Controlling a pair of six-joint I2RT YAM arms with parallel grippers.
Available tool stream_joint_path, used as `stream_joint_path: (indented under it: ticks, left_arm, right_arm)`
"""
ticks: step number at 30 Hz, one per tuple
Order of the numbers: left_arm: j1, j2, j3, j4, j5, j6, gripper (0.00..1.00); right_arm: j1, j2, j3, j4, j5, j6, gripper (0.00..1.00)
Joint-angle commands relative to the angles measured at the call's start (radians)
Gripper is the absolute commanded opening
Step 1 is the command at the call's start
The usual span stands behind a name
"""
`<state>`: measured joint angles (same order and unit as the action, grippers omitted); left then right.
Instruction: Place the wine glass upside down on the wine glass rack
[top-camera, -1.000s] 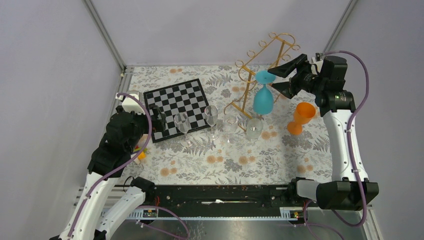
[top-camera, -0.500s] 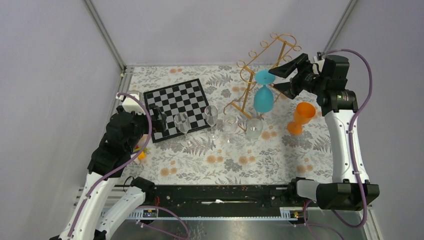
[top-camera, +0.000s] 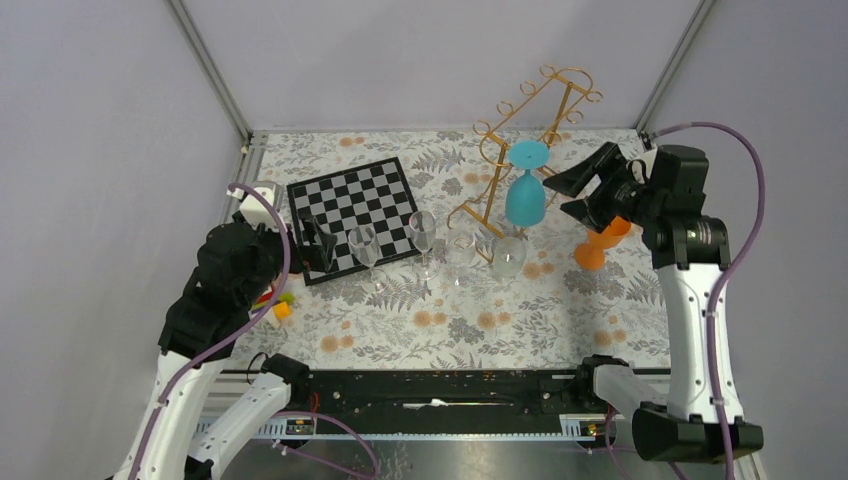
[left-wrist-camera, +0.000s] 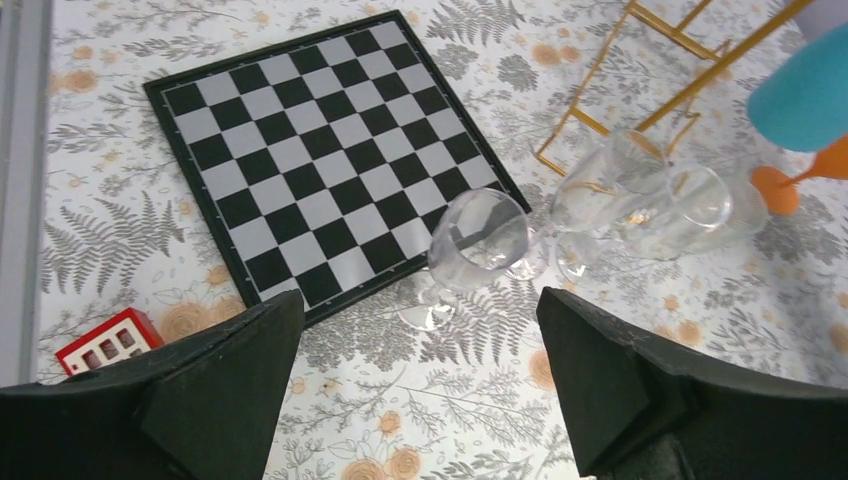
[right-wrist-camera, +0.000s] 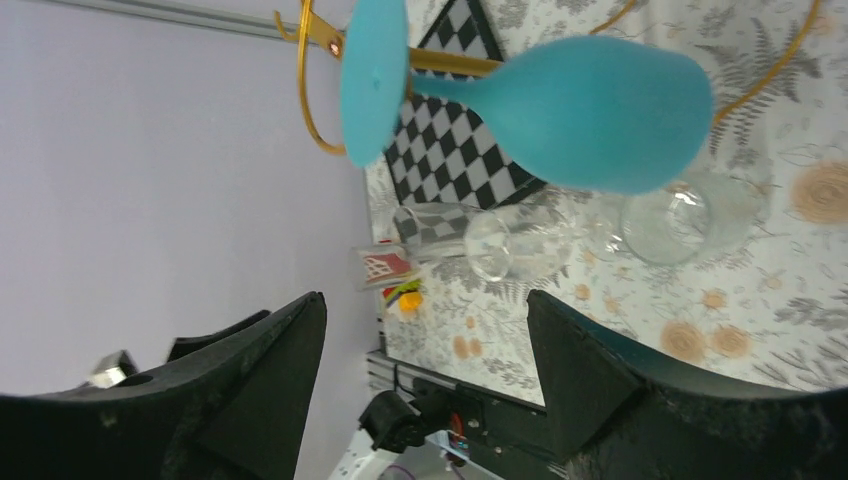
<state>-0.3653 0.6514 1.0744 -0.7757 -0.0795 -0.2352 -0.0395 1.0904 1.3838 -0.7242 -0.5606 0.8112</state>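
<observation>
While agape, R end effector (top-camera: 557, 196) nr glass (top-camera: 525, 197)

wine glass (top-camera: 525, 195) hung on wine glass rack (top-camera: 494, 190), chessboard (top-camera: 355, 205) left

Floral tablecloth (top-camera: 450, 320) covers whole table. B/w chessboard (top-camera: 352, 217) lies flat in far-left part, turned askew to table edges. 4 clear glasses in a row across the middle: 1st (top-camera: 363, 245) just beside the board's near edge, 2nd (top-camera: 422, 232) by its near-right corner, 3rd (top-camera: 460, 248) and 4th (top-camera: 508, 257) further twd right edge, close together. Orange goblet (top-camera: 592, 252) near right edge, top partly hidden. By left edge, near the board's near-left corner: sm. red box (left-wrist-camera: 108, 338) w/ white panes, plus a yellow-green bit (top-camera: 287, 297) and an orange bit (top-camera: 283, 311); too small to ID.
</observation>
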Motion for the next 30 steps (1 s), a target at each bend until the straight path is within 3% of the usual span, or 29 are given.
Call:
stream_joint_path:
  ticks: [1, 12, 15, 19, 23, 30]
  left_arm:
    - [0.005, 0.015, 0.067, -0.034, 0.125, -0.034, 0.99]
    - [0.005, -0.033, 0.065, -0.014, 0.294, -0.142, 0.99]
    - [0.005, -0.046, 0.051, 0.012, 0.328, -0.178, 0.99]
    - [0.005, -0.078, 0.008, 0.082, 0.365, -0.242, 0.99]
    - [0.005, -0.100, -0.035, 0.142, 0.393, -0.290, 0.99]
    - [0.005, -0.101, -0.082, 0.187, 0.439, -0.359, 0.99]
  right_arm:
    - [0.001, -0.083, -0.047, -0.122, 0.080, -0.148, 0.81]
    - [-0.005, -0.206, -0.231, -0.260, 0.198, -0.326, 0.91]
    - [-0.007, -0.222, -0.284, -0.259, 0.186, -0.347, 0.99]
    - [-0.010, -0.206, -0.316, -0.259, 0.151, -0.384, 1.00]
    - [-0.011, -0.188, -0.293, -0.279, 0.179, -0.421, 0.99]
    - [-0.011, -0.094, -0.144, -0.365, 0.408, -0.488, 1.00]
